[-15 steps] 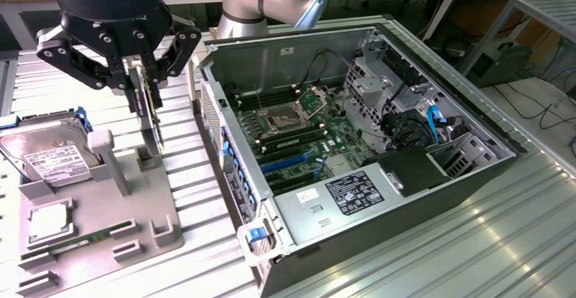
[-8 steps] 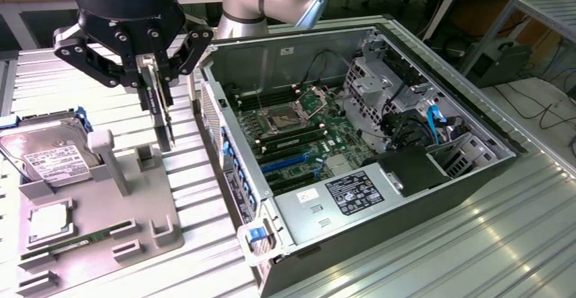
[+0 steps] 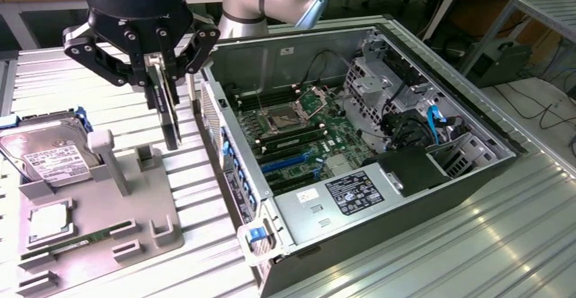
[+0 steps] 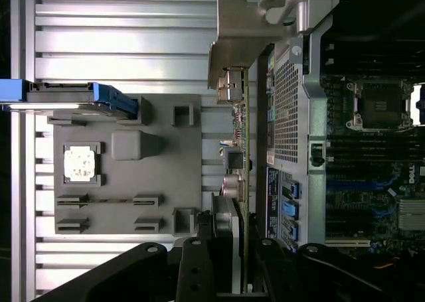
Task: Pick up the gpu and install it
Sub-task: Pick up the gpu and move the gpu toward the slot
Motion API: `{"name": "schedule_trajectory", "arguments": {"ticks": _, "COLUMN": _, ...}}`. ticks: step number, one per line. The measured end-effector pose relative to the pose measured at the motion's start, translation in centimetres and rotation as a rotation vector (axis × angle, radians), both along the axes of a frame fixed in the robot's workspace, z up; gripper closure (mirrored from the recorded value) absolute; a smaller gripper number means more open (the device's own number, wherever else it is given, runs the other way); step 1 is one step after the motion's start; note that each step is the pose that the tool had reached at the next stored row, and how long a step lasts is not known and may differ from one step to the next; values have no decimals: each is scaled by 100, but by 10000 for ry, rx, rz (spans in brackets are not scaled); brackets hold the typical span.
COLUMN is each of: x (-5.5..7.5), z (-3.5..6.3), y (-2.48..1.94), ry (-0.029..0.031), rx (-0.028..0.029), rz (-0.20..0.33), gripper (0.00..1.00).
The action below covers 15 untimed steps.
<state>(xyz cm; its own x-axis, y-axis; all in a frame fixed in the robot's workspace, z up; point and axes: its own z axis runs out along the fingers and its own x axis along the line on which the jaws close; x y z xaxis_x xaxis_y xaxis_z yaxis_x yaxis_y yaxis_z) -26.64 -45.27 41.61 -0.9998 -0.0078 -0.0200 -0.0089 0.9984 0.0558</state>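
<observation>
Squeezing the graphics card (image 3: 169, 119) tight between the two jaws of the gripper (image 3: 160, 75), gripping it on both flat sides near its upper end

Holding the card up in the air, standing straight up and down, with its thin edge turned toward the exterior view and its lower end pointing down at the table (image 3: 504, 244) of shiny metal slats

In the exterior view, hanging at about 10 o'clock from the middle of the open computer (image 3: 378, 129), just beside its back wall and outside the box

Seeing there, at 8 o'clock from the card, a silver hard drive (image 3: 50, 156) in a blue holder on the gray tray (image 3: 99, 197), and nearer 7 o'clock a small square chip (image 3: 50, 220) and a thin green memory stick (image 3: 85, 236)

In the wrist view, looking along the card (image 4: 243, 149) edge-on from the gripper (image 4: 232, 262) to the silver end bracket (image 4: 242, 30), passing between the tray (image 4: 166, 176) and the computer (image 4: 312, 103), not touching the tray
</observation>
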Motion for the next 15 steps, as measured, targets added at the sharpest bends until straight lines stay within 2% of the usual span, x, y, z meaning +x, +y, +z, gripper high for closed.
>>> {"name": "schedule_trajectory", "arguments": {"ticks": 15, "x": 96, "z": 0, "y": 0, "ry": 1, "rx": -1, "rz": 1, "gripper": 72}}
